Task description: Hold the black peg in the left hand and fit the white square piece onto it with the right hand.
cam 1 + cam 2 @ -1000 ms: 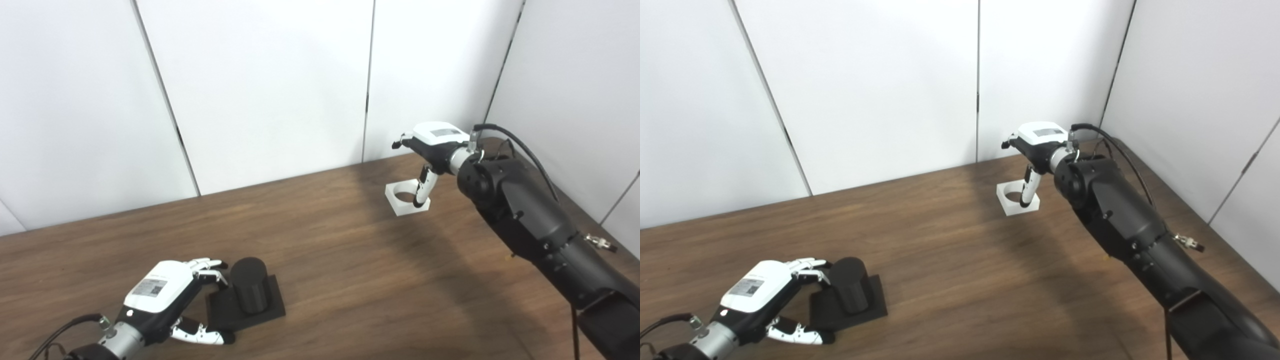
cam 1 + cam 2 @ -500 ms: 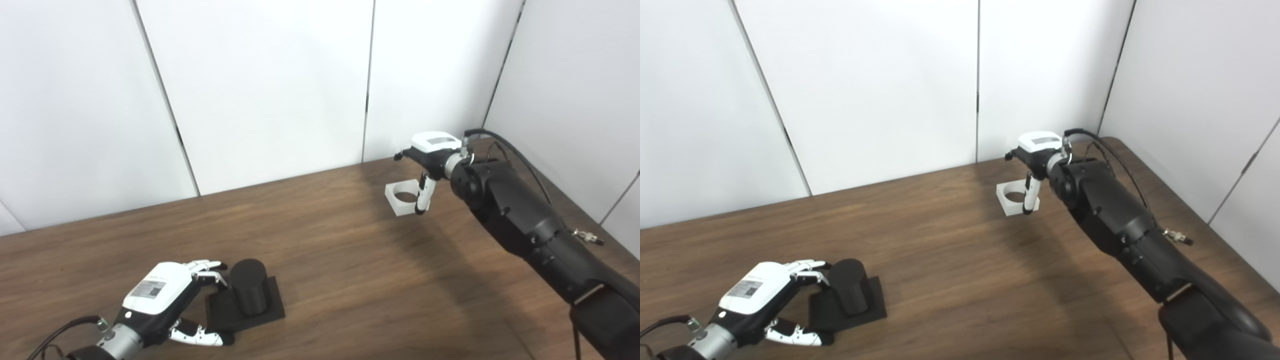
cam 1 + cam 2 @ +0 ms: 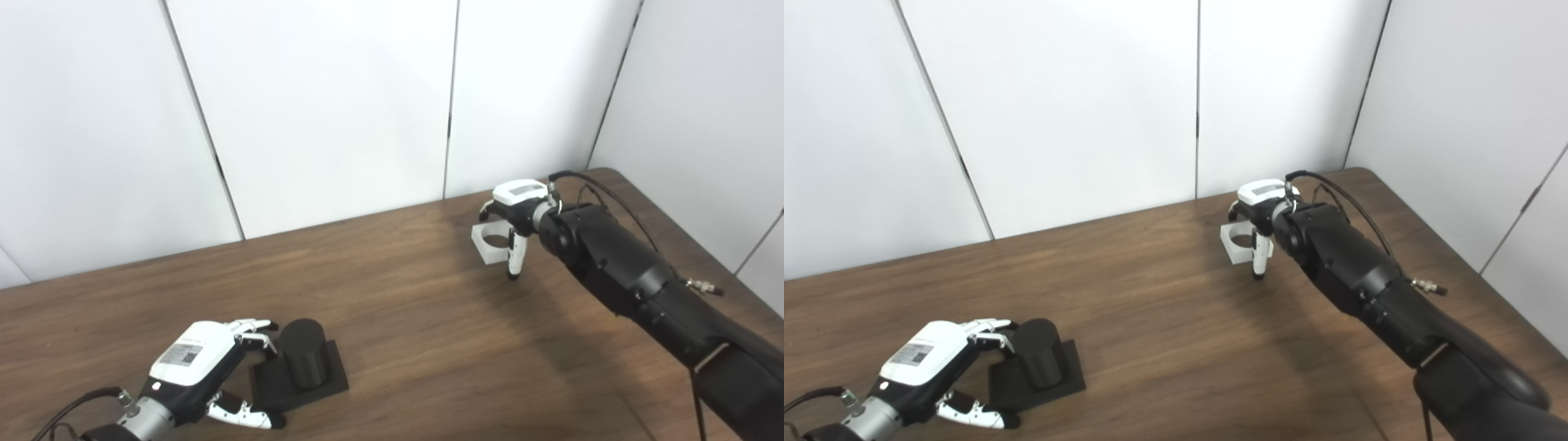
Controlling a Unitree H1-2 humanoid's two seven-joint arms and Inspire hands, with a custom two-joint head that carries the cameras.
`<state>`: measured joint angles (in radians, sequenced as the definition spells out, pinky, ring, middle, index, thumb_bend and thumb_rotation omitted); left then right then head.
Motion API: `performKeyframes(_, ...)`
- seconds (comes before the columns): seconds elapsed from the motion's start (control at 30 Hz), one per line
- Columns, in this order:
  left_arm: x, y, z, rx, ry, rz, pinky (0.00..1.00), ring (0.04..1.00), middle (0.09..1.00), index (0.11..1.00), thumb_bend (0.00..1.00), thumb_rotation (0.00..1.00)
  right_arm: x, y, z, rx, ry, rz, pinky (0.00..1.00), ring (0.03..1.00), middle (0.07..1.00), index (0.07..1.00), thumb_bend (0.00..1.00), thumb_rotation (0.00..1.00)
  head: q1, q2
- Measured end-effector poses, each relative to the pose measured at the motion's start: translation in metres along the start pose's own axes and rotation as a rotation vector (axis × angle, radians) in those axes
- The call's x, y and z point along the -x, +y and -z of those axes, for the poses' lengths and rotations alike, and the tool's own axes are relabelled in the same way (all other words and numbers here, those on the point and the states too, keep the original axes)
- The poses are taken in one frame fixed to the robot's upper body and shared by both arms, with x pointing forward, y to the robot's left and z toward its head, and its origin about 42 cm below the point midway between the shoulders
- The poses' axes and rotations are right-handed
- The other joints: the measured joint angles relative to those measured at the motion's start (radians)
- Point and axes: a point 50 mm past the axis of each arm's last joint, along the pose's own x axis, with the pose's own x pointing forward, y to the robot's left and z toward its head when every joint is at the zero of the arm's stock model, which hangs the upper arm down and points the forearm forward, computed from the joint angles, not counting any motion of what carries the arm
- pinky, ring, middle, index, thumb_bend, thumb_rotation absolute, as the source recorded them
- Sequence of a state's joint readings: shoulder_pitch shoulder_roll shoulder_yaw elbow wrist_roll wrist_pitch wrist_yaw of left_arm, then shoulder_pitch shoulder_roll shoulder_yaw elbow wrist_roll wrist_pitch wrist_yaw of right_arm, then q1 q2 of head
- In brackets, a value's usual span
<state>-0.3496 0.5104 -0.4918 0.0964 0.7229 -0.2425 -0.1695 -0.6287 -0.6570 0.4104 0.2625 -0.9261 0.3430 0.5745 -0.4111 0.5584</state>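
Wooden table (image 3: 398, 318) is carrying just two task things, one black peg and one white square piece, with two arms reaching over it from the near edge. One black peg (image 3: 304, 360), an upright cylinder on its own flat square base, is sitting near the front left. Left hand (image 3: 196, 361) is curling around it: the fingers (image 3: 254, 324) are lying against the cylinder's left side and the thumb is reaching along the base's near edge, spread fairly wide, though whether they are truly gripping is hard to tell from here. One white square piece (image 3: 488, 242) (a block with a round hole through it) is lying flat at the far right, well apart from the peg. Right hand (image 3: 513, 208) is arching over it, fingers apart and pointing down, the thumb just beside the block's near right corner, closing on nothing.
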Motion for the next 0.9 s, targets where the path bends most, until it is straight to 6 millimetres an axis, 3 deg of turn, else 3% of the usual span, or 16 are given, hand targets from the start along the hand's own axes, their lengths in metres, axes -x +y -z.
performKeyframes(0.6,0.005,-0.002,-0.001,0.007,0.0,0.003,0.76,0.853,0.858,0.489,0.52,0.05,-0.015,0.0,0.002,0.018,0.036,0.004,0.82,0.879,0.899,0.802,0.88,0.17,0.003,0.009)
performKeyframes(0.8,0.006,-0.002,-0.001,0.012,0.001,0.003,0.79,0.862,0.864,0.489,0.52,0.05,-0.018,-0.002,0.004,0.046,0.055,-0.002,0.78,0.815,0.813,0.645,0.79,0.27,0.008,0.017)
performKeyframes(0.9,0.006,-0.002,0.0,0.017,0.002,0.002,0.78,0.859,0.865,0.489,0.52,0.05,-0.018,-0.002,0.006,0.049,0.065,-0.009,0.84,0.84,0.791,0.588,0.73,0.26,0.008,0.017)
